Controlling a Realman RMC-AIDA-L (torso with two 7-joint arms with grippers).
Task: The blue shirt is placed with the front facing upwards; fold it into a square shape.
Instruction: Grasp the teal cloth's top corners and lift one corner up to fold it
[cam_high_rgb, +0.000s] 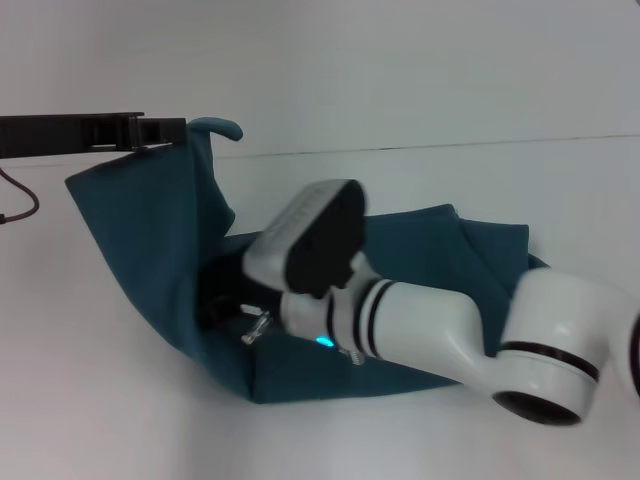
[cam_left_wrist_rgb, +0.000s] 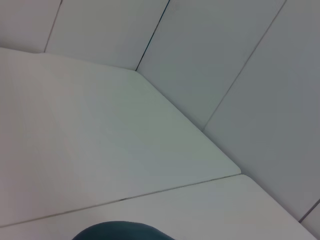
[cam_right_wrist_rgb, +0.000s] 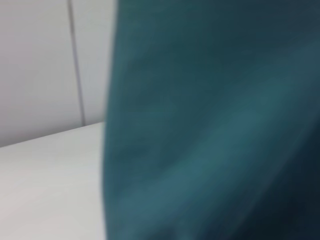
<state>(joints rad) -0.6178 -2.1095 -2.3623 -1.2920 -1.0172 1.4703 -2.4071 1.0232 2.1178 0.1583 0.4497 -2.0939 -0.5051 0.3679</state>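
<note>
Both grippers engage the dark teal-blue cotton shirt: left gripper clamps its raised edge; right gripper state cannot be determined. Slipping would collapse the fold.

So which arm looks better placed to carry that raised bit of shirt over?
Probably the left: the left gripper holds the blue shirt lifted by an edge, while the right arm lies low across the cloth.
</note>
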